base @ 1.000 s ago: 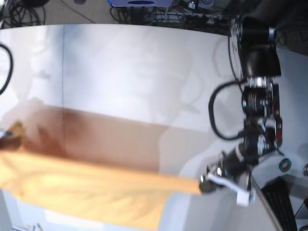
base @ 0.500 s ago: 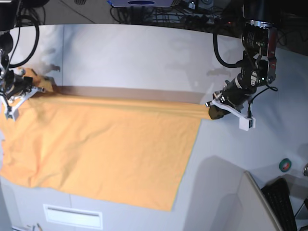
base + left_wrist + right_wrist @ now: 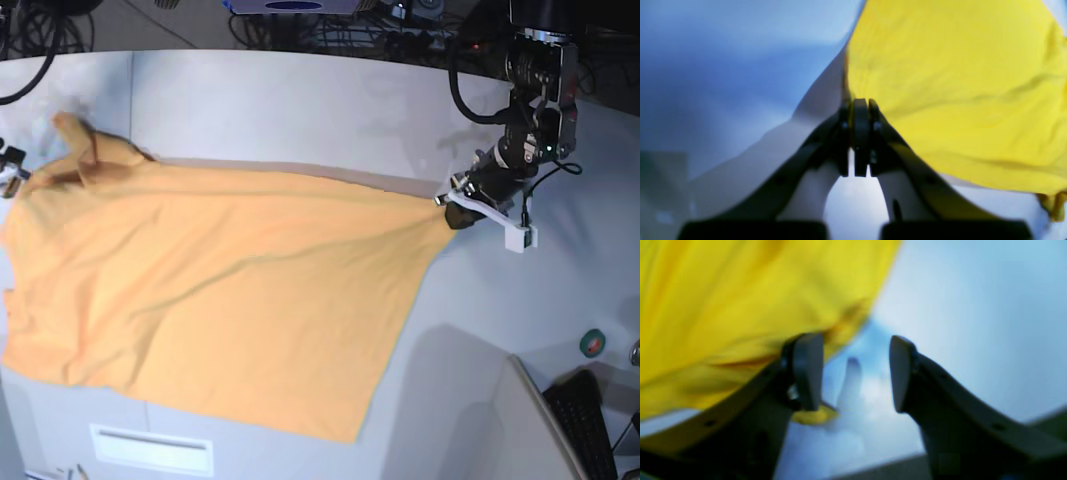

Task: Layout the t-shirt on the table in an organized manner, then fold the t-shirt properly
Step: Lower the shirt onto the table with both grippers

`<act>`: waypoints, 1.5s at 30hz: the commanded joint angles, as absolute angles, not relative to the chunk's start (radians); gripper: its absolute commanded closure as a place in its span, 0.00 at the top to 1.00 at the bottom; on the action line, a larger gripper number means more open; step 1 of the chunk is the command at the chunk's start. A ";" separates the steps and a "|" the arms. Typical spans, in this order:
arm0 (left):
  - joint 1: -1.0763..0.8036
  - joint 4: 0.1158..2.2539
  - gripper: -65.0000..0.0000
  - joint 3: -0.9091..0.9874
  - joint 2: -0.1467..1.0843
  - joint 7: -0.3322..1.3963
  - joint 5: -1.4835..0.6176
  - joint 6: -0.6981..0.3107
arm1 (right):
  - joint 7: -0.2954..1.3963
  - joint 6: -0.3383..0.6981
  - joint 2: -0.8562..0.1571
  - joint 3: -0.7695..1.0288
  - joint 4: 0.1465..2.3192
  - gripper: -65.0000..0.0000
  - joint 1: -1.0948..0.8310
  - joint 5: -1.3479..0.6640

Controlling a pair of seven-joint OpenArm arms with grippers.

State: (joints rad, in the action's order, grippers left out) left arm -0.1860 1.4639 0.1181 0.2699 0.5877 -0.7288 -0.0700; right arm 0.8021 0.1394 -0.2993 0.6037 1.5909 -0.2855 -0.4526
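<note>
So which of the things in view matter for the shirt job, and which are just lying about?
In the job:
t-shirt
table
left claw, shut on the shirt corner
right claw, open

Lying about:
green tape roll
keyboard
cables

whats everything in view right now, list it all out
t-shirt: one, light orange, spread over the near left part of the table, one corner pulled toward the right
table: one, white-grey, under the shirt, curved far edge
cables: several, black, on the floor beyond the far edge
tape roll: one, green, near right corner
keyboard: one, black, bottom right corner
left end effector: one, black with white brackets, shut on the shirt's right corner
right end effector: one, dark grey, open, beside the shirt's edge with nothing between the fingers
</note>
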 commanded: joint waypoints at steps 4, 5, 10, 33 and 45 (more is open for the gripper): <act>-0.185 1.483 0.00 0.122 0.274 0.572 -0.737 -0.077 | 0.762 0.143 -0.346 0.541 1.465 0.03 -0.271 -0.463; -0.188 1.483 0.00 0.122 0.274 0.572 -0.737 -0.077 | 0.750 0.143 -0.346 0.526 1.455 0.00 -0.271 -0.463; -0.189 1.483 0.00 0.122 0.272 0.572 -0.737 -0.077 | 0.716 0.143 -0.341 0.460 1.442 0.00 -0.268 -0.463; -0.214 1.500 0.00 0.111 0.272 0.572 -0.737 -0.077 | 0.590 0.142 -0.501 0.285 0.858 0.00 0.018 -0.461; -0.234 1.512 0.00 0.108 0.249 0.572 -0.737 -0.079 | 0.447 0.140 -0.564 0.226 0.776 0.00 0.137 -0.234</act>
State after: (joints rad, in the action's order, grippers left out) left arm -0.2386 1.4891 0.1059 0.2386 0.5880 -0.7307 -0.0750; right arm 0.4458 0.1387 -0.5442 0.2222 0.7658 0.1326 -0.2340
